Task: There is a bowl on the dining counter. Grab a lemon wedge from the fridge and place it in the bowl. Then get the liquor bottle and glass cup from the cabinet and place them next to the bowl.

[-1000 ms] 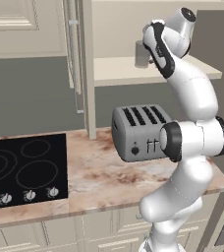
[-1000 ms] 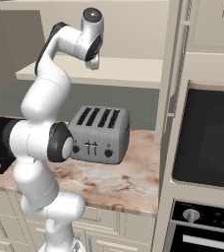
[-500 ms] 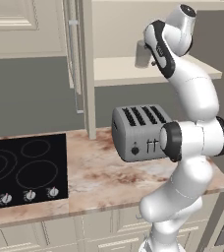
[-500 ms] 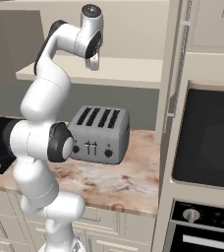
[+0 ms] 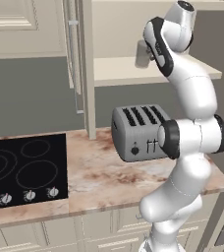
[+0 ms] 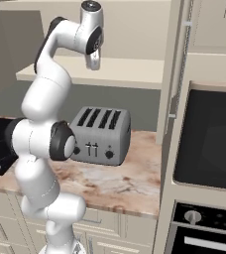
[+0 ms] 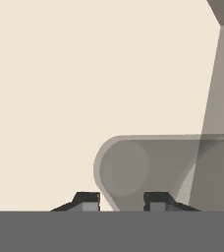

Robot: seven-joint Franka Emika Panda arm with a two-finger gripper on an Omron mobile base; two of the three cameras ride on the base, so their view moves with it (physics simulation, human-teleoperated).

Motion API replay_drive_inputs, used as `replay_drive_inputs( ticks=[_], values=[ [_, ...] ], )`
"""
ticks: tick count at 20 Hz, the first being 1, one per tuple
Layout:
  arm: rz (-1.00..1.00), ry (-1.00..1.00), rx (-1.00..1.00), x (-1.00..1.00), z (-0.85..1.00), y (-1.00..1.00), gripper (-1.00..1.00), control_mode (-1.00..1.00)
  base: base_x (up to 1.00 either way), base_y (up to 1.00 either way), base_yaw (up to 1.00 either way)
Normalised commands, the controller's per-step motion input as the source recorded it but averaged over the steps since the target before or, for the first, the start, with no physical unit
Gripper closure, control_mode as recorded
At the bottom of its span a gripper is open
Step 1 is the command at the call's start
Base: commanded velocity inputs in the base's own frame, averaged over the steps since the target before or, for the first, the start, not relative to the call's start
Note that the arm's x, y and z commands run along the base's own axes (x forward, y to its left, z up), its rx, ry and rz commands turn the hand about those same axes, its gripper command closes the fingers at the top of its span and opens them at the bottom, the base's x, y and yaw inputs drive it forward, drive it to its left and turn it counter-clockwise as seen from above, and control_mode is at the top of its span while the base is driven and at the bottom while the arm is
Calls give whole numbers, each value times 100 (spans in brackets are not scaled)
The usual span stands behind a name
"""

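Raised slightly, claw [image 7: 118, 203] straddles glass cup [image 7: 148, 172].

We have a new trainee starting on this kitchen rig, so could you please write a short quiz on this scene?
1. True or false: the toaster stands on the same marbled worktop as the black cooktop.
2. In the hand view, what lies just ahead of the hand? A) glass cup B) lemon wedge C) bowl
3. Fill in: the toaster has ___ slots on top.
Key: 1 true; 2 A; 3 four.
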Motion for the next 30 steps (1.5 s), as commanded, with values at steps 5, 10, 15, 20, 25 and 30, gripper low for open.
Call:
replay_drive_inputs(
  ticks=[5, 10, 15, 20, 25, 30],
  values=[
    [0, 1, 0, 1, -22, 0, 100, -100, 0, 0, 0],
    [1, 0, 0, -30, -16, 2, 100, -100, 0, 0, 0],
    [0, -4, 0, -79, -26, 20, 100, -100, 0, 0, 0],
    [0, -12, 0, -98, -26, 22, 100, -100, 0, 0, 0],
    [0, -20, 0, -100, 0, 5, 100, -100, 0, 0, 0],
    [0, -6, -2, -60, -4, 14, 100, -100, 0, 0, 0]
  ],
)
